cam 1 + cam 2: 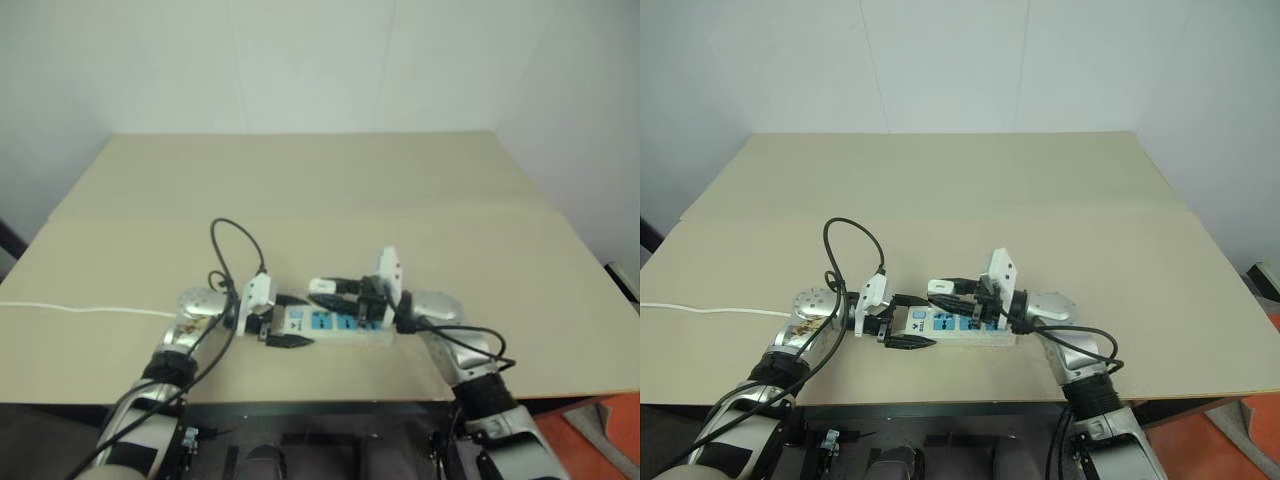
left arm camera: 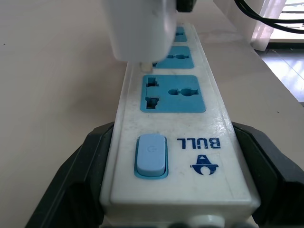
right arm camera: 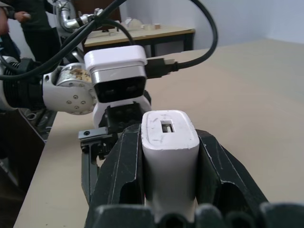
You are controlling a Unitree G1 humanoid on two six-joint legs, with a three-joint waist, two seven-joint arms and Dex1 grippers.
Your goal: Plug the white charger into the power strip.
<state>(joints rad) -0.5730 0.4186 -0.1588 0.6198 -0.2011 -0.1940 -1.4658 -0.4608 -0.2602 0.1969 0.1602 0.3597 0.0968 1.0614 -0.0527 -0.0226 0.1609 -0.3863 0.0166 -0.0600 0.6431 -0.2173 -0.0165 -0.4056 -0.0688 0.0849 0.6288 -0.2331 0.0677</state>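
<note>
1. Nearest the head camera, the two forearms reach in over the near edge of the tan table [image 1: 330, 190], with black cables looping above the left wrist.
2. Left gripper [image 1: 283, 320] has its two black fingers clamped on the switch end of the power strip [image 1: 335, 322], one finger on each long side, as the left wrist view shows.
3. That power strip lies flat on the table near its front edge, between the two wrists, its blue socket faces [image 2: 173, 93] turned up and a blue switch [image 2: 151, 155] beside the printed "BULL" mark.
4. Right gripper [image 3: 168, 156] is clamped on the white charger [image 3: 169, 147], one black finger pressed to each side of it.
5. Held this way, the white charger hangs just above the strip, level with the socket nearest the switch; a short prong shows under its lower edge in the left wrist view, and whether it touches the strip cannot be told.
6. A thin white cord [image 1: 80, 309] runs across the table toward its left edge.
</note>
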